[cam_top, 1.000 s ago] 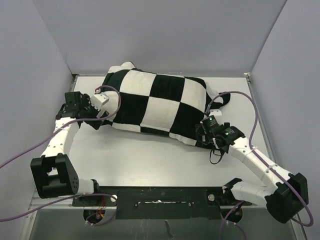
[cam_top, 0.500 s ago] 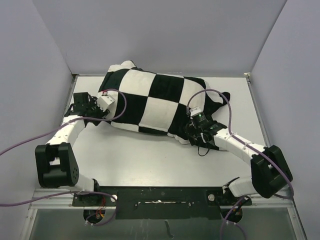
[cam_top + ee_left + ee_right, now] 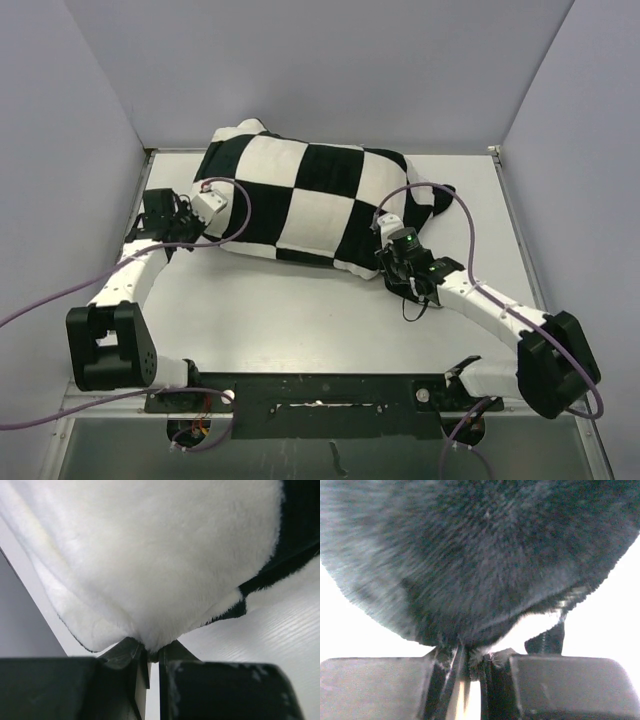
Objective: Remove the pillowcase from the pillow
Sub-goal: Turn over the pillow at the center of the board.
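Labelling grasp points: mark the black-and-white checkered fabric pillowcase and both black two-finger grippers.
Black-and-white checkered fabric pillowcase (image 3: 315, 218), top external view, central white square.
Left gripper (image 3: 154, 656), left wrist view, between fingertips shut on white fabric.
Right gripper (image 3: 471, 660), right wrist view, between fingertips shut on black fabric.

No text, label, brand, number or sign legible in any view; pillowcase (image 3: 300, 205) carries only its black-and-white checks, no tag or print readable on it; wrist views too close and blurred for any marking to be made out.
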{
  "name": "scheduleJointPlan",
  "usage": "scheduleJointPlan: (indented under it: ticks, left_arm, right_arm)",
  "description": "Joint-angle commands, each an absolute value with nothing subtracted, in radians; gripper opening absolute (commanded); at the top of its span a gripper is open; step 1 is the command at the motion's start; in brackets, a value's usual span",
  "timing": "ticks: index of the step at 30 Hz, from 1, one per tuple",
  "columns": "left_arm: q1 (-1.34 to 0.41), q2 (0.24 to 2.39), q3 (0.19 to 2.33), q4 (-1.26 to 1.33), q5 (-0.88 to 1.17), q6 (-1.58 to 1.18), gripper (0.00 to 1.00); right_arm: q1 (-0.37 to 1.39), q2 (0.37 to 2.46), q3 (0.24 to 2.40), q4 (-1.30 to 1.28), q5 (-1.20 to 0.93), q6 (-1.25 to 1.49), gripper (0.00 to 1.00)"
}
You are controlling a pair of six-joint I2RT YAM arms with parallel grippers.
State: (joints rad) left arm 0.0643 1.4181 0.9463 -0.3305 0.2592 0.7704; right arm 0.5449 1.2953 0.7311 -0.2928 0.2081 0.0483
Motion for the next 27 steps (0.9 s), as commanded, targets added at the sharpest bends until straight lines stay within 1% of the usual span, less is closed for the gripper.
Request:
scheduleJointPlan:
  ticks: [1,3,8,13,19,27]
  left_arm:
    - [0.065,1.289,1.020,-0.386,0.348,0.647,0.00]
    - [0.074,1.262,1.053,-0.438,0.374,0.603,0.00]
    - [0.083,1.174,1.097,-0.547,0.419,0.556,0.00]
    - [0.086,1.079,1.194,-0.670,0.455,0.521,0.00]
    - [0.087,1.049,1.453,-0.775,0.468,0.417,0.00]
    - [0.087,1.081,1.739,-0.889,0.485,0.316,0.00]
  right_arm:
    - [0.597,1.134,0.731,-0.252,0.219,0.080,0.02]
    - [0.654,1.074,0.729,-0.269,0.275,0.084,0.00]
    - [0.833,0.994,0.767,-0.382,0.461,0.108,0.00]
    - [0.953,0.920,0.873,-0.504,0.614,0.146,0.00]
    - [1.002,0.898,1.131,-0.661,0.694,0.209,0.00]
    - [1.018,0.929,1.502,-0.735,0.701,0.225,0.00]
